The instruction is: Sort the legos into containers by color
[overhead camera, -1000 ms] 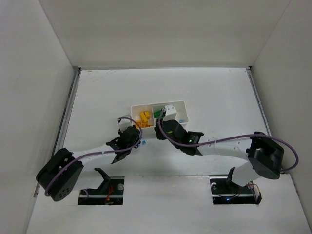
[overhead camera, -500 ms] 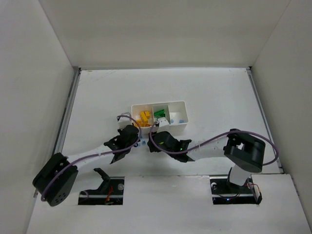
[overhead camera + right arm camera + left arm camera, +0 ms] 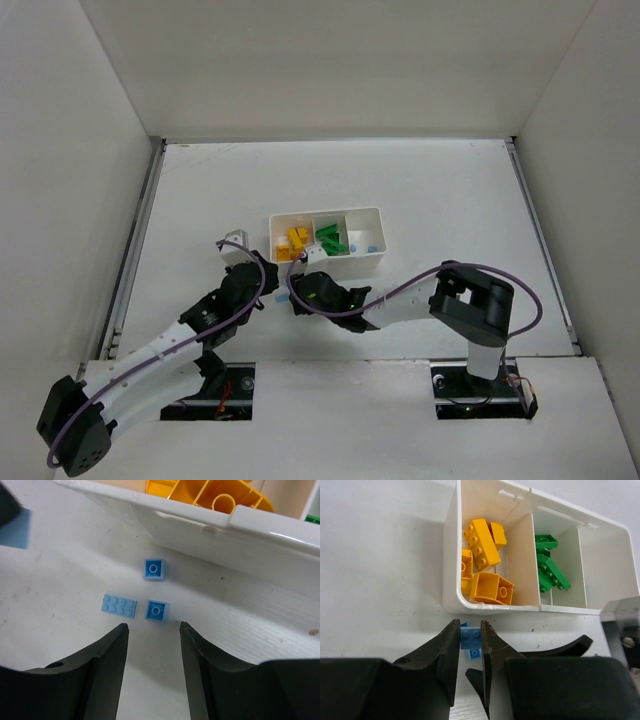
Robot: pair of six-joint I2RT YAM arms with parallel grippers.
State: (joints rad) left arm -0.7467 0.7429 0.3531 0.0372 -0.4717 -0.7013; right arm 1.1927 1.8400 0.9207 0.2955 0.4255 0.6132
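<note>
The white tray (image 3: 375, 213) holds yellow legos (image 3: 485, 545) in its left compartment and green legos (image 3: 547, 562) in the middle one. A few light blue bits (image 3: 368, 243) lie in the right one. My left gripper (image 3: 470, 630) is shut on a light blue lego (image 3: 470, 636), just in front of the tray's near wall (image 3: 452, 580); it is hidden in the top view (image 3: 265, 292). My right gripper (image 3: 152, 627) is open and empty, low over the table. A flat light blue lego (image 3: 120, 605) and two small square ones (image 3: 156, 610) (image 3: 154, 569) lie just ahead of it.
Another small blue lego (image 3: 475, 653) lies on the table under my left fingers. The two grippers are close together in front of the tray's left end, the right one (image 3: 300, 290) beside the left. White walls enclose the table on three sides.
My right gripper pulled back from over the tray's middle to the table in front of its left end. My left arm swung back and its wrist rose, the gripper staying by the tray's front.
</note>
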